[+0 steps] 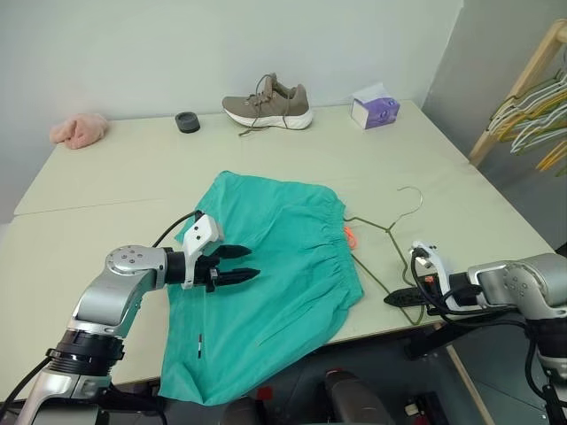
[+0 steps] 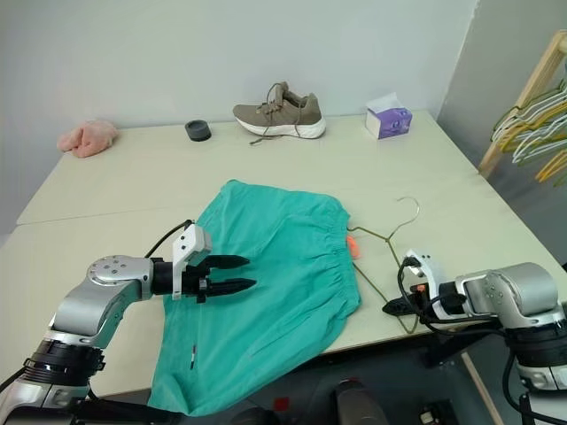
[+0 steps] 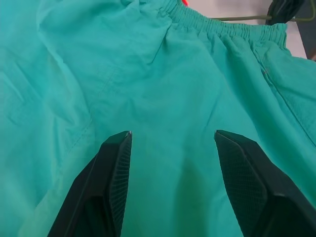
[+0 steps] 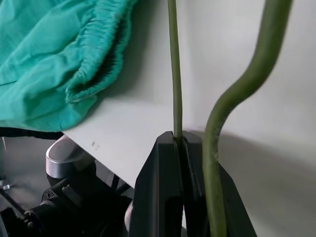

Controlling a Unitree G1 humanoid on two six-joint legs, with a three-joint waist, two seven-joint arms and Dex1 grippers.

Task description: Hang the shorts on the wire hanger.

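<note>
Teal shorts [image 1: 266,274] lie flat and crumpled under the left gripper [image 1: 252,264], its fingers apart above the cloth. Right gripper [image 4: 180,143] pinches the thin olive hanger [image 1: 390,243], just beside the waistband.

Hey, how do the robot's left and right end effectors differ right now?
The left end effector is open and empty, poised over the shorts; the right end effector is shut on the wire hanger. The left sits mid-table above the fabric, while the right is at the table's near edge, beside the shorts' waistband. Both have two black fingers.
</note>
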